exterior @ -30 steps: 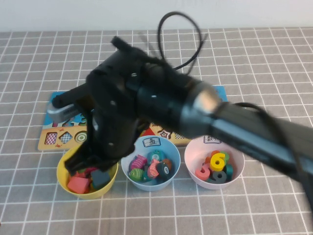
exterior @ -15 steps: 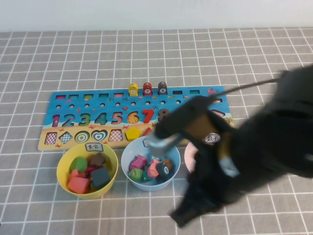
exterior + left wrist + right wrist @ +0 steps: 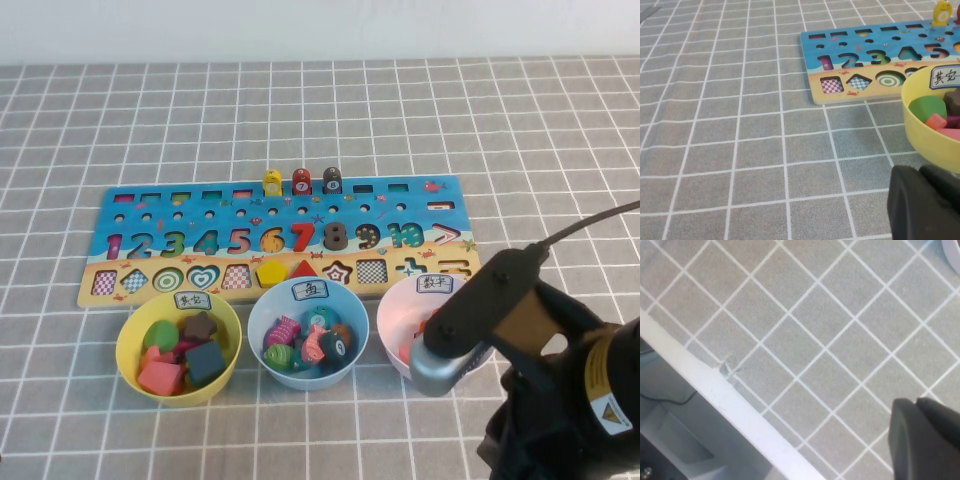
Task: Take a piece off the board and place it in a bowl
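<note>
Rounded star piece [image 3: 199, 325] in glossy yellow bowl [image 3: 133, 328]; right gripper [image 3: 925, 432] apparently closed.

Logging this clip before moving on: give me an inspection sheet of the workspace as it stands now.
Surface: grey checked cloth, white wall behind.
Job's things: star piece lies in yellow bowl; board flat behind the bowls.
Clutter: blue bowl and pink bowl hold pieces; three pegs on the board.
Hands: right hand shut, empty, near table edge; left hand low beside yellow bowl.
Cables: black cable on right arm.
Surroundings: grey structure and black cable past the table edge.
</note>
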{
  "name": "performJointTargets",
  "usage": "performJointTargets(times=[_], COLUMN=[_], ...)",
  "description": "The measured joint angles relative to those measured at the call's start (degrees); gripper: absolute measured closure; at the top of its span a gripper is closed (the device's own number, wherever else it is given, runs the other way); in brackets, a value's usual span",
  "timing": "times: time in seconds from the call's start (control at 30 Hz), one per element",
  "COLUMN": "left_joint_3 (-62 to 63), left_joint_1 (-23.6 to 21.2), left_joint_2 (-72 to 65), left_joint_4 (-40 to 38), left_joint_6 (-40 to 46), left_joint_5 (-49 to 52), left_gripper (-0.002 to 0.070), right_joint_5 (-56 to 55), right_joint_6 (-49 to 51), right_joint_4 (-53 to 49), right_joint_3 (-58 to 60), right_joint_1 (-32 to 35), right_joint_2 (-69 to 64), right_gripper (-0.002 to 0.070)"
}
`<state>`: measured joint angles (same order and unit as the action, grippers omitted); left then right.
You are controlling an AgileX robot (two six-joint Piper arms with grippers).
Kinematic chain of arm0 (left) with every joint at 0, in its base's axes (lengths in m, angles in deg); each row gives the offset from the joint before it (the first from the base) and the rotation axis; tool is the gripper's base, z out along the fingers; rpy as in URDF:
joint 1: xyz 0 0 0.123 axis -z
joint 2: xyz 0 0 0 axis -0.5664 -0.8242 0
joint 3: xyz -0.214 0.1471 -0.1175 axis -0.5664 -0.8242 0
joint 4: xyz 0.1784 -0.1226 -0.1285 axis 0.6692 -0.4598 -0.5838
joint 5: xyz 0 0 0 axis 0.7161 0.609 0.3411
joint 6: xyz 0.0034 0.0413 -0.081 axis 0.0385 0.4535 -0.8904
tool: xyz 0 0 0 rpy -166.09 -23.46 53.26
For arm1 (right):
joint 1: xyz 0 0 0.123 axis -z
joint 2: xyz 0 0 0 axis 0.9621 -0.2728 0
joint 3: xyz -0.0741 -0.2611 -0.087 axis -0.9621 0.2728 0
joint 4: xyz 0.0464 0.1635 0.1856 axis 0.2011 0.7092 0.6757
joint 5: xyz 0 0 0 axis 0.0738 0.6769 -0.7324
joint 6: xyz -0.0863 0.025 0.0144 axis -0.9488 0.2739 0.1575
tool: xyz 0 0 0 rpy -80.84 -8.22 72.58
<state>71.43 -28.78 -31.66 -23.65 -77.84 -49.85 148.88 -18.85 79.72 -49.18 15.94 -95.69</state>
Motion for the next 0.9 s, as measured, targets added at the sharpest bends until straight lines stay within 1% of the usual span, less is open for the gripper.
performJointTargets(times=[0.23,0.33,0.43,0.6,0.67,0.9], left_joint_3=[0.0,0.0,0.0,0.0,0.0,0.0], left_joint_1=[0.0,0.0,0.0,0.0,0.0,0.0], left_joint_2=[0.0,0.0,0.0,0.0,0.0,0.0], left_joint_4=[0.0,0.0,0.0,0.0,0.0,0.0], left_joint_6=[0.0,0.0,0.0,0.0,0.0,0.0], left_joint_5=[0.0,0.0,0.0,0.0,0.0,0.0], left_gripper=[0.068,0.068,0.068,0.068,0.068,0.068], right_joint_5=[-4.2,-9.9,-18.6,-40.4,-50.3,-76.5], right_joint_6=[-1.2,-1.5,-3.4,-4.5,-4.5,-4.5], right_joint_4=[-0.1,-0.6,-1.5,-2.3,-2.4,-2.6], right_joint_3=[1.8,5.6,12.4,27.8,34.7,55.9], right_joint_1=[0.0,0.1,2.7,13.3,18.9,37.3], right_joint_2=[0.2,1.7,5.6,13.2,17.0,32.3], right_gripper=[0.0692,0.0692,0.0692,0.0693,0.0693,0.0693])
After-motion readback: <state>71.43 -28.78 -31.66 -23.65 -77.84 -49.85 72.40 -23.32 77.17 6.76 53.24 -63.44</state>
